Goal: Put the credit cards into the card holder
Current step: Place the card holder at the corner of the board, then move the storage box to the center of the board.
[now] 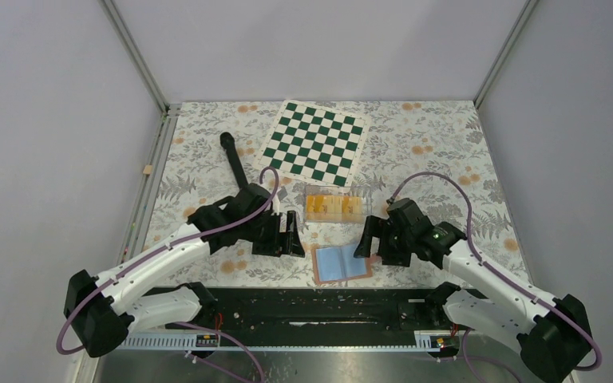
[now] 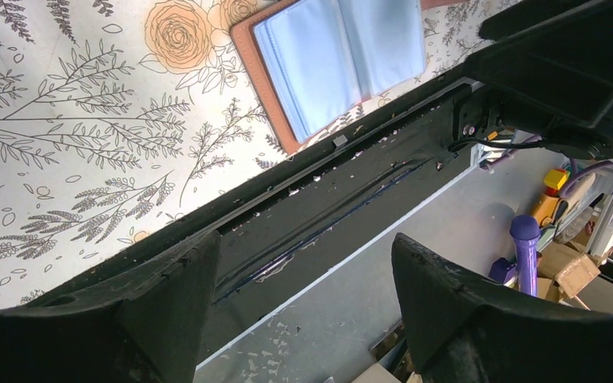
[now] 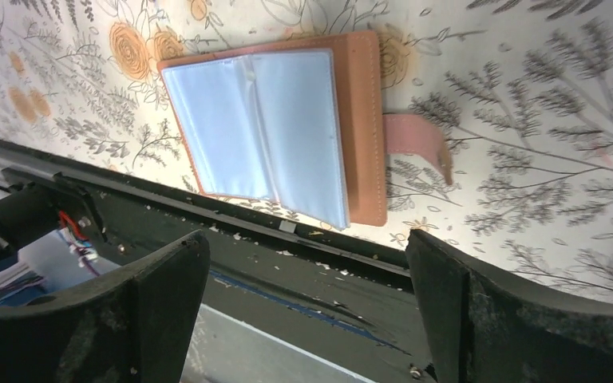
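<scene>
The card holder point(image 1: 342, 263) lies open and flat near the table's front edge, tan-brown outside with light blue clear pockets. It also appears in the left wrist view as the card holder point(image 2: 335, 64) and in the right wrist view as the card holder point(image 3: 287, 120), its pinkish snap tab point(image 3: 417, 136) sticking out sideways. Orange credit cards point(image 1: 325, 208) sit in a clear plastic box point(image 1: 334, 192) just behind it. My left gripper point(image 1: 294, 237) point(image 2: 305, 243) hangs open to the holder's left, with nothing in it. My right gripper point(image 1: 366, 238) point(image 3: 307, 239) stands wide open, with nothing between its fingers, at the holder's right.
A green-white chessboard point(image 1: 315, 141) lies at the back of the floral tabletop. A black rod-shaped object point(image 1: 234, 157) lies at the back left. The black base rail point(image 1: 319, 307) runs along the near edge, right below the holder. Grey walls enclose the table.
</scene>
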`<move>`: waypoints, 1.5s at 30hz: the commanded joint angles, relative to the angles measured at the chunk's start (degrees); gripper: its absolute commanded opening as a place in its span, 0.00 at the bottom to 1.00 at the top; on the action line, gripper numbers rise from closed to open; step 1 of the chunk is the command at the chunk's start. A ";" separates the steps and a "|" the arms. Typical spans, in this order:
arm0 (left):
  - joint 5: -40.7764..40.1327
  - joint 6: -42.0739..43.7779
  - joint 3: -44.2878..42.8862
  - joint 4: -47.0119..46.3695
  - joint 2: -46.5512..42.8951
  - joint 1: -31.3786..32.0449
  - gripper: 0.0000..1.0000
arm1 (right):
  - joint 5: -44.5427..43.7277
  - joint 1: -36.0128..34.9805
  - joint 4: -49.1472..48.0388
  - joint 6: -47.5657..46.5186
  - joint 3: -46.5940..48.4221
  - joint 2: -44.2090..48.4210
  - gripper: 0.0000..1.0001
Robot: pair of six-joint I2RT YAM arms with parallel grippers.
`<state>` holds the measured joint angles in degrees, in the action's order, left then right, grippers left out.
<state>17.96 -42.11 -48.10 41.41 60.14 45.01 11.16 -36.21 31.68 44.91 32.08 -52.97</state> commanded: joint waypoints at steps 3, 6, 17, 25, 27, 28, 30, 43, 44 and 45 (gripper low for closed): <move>0.08 -0.03 -2.93 -2.01 1.86 0.13 0.79 | -7.66 3.78 9.35 -11.14 11.11 -4.03 1.00; 0.57 0.63 -3.90 -1.72 2.11 0.16 0.79 | -7.60 8.55 11.23 -17.82 16.46 -9.59 0.99; 0.21 0.97 -4.69 2.02 1.03 0.16 0.79 | 0.37 17.31 12.27 -27.60 40.17 -37.00 0.75; -1.50 0.97 -5.64 4.59 -1.51 0.05 0.80 | -4.48 16.74 13.83 -28.70 45.01 -47.35 0.65; -1.77 0.85 -5.60 4.78 -1.85 0.07 0.80 | -3.65 16.28 12.30 -27.95 43.89 -47.88 0.59; -1.91 0.76 -5.53 4.79 -2.13 0.07 0.80 | -3.60 15.41 11.99 -27.91 43.83 -48.36 0.55; -2.04 0.71 -5.43 4.76 -2.39 0.07 0.80 | -3.33 13.56 12.32 -28.39 44.36 -49.86 0.49; -3.67 0.73 -7.37 5.82 -1.35 -2.25 0.73 | -3.43 2.56 14.71 -24.13 47.56 -51.60 0.23; -3.48 1.06 -7.69 5.75 -0.83 -2.90 0.73 | -3.42 2.02 14.68 -24.04 47.86 -51.47 0.23; -3.02 1.39 -8.05 5.38 -0.17 -3.57 0.73 | -3.28 1.48 14.65 -23.98 48.23 -51.49 0.25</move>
<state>16.01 -41.80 -52.69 47.64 58.98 43.42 7.60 -32.75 44.84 19.29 77.23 -105.91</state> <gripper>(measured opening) 0.737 0.229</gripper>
